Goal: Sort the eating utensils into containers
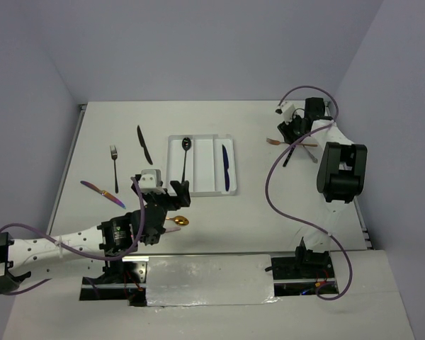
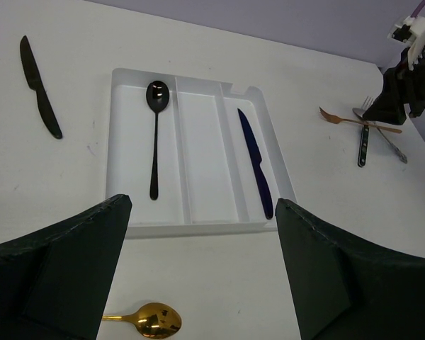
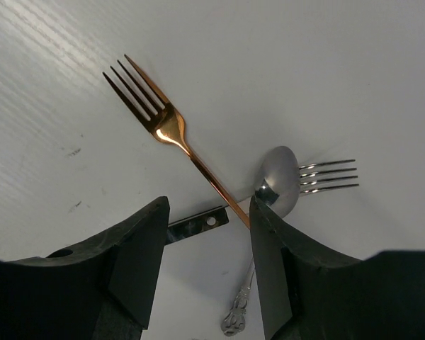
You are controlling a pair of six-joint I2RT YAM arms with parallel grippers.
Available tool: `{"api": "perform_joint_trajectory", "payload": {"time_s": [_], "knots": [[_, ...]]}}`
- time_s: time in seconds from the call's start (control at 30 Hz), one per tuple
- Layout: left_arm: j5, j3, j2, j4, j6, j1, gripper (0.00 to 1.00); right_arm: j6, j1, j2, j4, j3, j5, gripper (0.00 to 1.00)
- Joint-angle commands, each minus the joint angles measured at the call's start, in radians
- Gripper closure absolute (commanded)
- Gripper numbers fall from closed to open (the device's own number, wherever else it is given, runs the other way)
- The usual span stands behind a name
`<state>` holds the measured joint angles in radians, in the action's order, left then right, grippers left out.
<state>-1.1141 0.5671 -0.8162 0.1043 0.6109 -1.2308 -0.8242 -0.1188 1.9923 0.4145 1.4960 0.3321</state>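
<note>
A white table (image 1: 269,212) is carrying a white cutlery tray (image 1: 204,166) near its middle. A black spoon (image 1: 185,152) is lying in the tray's left compartment and a dark blue knife (image 1: 227,166) in its right one. The left gripper (image 2: 202,204) is hovering wide open and holding nothing, over a gold spoon (image 1: 178,221) just off the tray's near edge. Toward the table's left edge, a black knife (image 1: 144,145), a plain fork (image 1: 115,166) and an iridescent knife (image 1: 103,193) are lying apart. Near the far right corner, the right gripper (image 3: 209,205) is reaching over a crossed pile with its jaws partly apart. A copper fork (image 3: 166,127) is running its handle between them, lying over a silver spoon (image 3: 280,180), a silver fork (image 3: 329,177) and a black handle (image 3: 195,225).
</note>
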Motion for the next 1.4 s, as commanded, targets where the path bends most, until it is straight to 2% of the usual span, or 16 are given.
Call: {"api": "perform_joint_trajectory", "payload": {"time_s": [0.0, 0.63, 0.83, 1.03, 1.2, 1.37], "knots": [[-0.004, 0.019, -0.006, 0.035, 0.024, 0.004, 0.04, -0.116, -0.013, 0.006, 0.038, 0.01, 0.016, 0.44], [0.019, 0.024, -0.031, 0.048, 0.027, 0.002, 0.04, -0.182, -0.015, 0.172, 0.207, 0.205, 0.062, 0.47], [0.019, 0.022, -0.026, 0.046, 0.027, 0.004, 0.04, -0.162, -0.013, 0.192, 0.251, 0.236, 0.1, 0.52], [0.037, 0.013, -0.012, 0.046, 0.041, 0.004, 0.03, -0.167, -0.013, 0.186, 0.251, 0.218, 0.055, 0.5], [0.048, 0.011, -0.011, 0.044, 0.052, 0.004, 0.03, -0.176, -0.018, 0.181, 0.245, 0.199, 0.018, 0.57], [0.051, 0.013, 0.002, 0.034, 0.058, 0.004, 0.03, -0.179, -0.018, 0.149, 0.207, 0.141, -0.028, 0.57]]}}
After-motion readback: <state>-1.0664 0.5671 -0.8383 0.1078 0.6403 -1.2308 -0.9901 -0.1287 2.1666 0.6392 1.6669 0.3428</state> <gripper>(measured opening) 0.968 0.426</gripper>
